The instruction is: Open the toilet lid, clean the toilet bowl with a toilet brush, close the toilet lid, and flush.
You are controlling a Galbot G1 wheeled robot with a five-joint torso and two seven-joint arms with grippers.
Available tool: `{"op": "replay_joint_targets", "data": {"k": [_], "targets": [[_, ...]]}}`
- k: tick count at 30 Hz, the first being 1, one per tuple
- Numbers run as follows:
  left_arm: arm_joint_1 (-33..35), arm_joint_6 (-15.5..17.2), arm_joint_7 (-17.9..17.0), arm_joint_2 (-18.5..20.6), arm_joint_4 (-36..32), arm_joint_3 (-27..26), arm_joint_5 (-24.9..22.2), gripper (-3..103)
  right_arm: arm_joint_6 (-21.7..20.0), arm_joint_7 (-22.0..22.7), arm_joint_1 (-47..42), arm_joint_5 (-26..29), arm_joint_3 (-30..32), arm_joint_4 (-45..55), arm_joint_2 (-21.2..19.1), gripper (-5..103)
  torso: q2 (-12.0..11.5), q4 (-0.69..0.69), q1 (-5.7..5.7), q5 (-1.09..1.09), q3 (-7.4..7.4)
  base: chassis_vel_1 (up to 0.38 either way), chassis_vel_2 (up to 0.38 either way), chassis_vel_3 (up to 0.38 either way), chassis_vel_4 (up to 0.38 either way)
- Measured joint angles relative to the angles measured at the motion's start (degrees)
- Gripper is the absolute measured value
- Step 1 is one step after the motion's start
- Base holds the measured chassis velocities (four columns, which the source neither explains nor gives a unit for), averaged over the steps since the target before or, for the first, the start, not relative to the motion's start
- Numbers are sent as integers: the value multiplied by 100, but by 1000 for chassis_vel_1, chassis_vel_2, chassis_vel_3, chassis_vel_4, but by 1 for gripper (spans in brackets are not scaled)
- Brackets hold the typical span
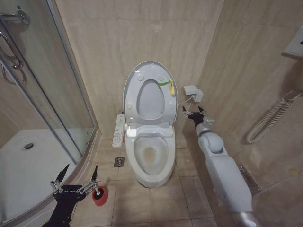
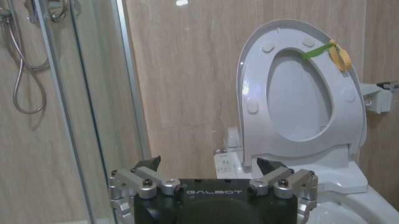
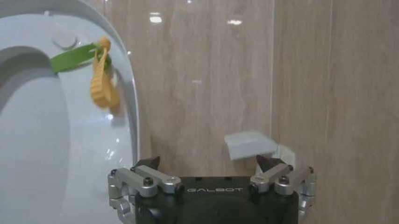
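White toilet lid (image 1: 149,92) stands raised at twelve o'clock, so brushing comes next: the empty, wide-spread left gripper (image 1: 77,176) must drop onto the toilet brush (image 1: 99,194) at seven o'clock, while the right gripper (image 1: 193,112), also spread, moves at two.

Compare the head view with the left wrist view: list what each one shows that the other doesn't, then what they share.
Head view alone: the whole toilet bowl, uncovered, the toilet brush in its red cup on the floor beside the open left gripper, the floor drain, and the right gripper, open, right of the raised lid.

Left wrist view alone: no further object.

Both: the toilet lid standing upright against the wall, the yellow tag on its green strap, and the glass shower door with the shower hose hanging behind it.
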Motion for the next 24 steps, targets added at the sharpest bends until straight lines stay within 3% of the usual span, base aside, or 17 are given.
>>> {"op": "replay_joint_targets", "data": {"k": [9,16,24], "targets": [[0,0,0,0,0,0,0,100,448,-110,701,-825,-21,-889,172,100,0,-2,0,1,0,0,0,0,0],[0,0,0,0,0,0,0,100,1149,5,1459,-1875,65,-1726,523,100,0,0,0,0,0,0,0,0,0],[0,0,0,0,0,0,0,100,1671,162,1962,-2418,248,-2458,822,100,0,0,0,0,0,0,0,0,0]]}}
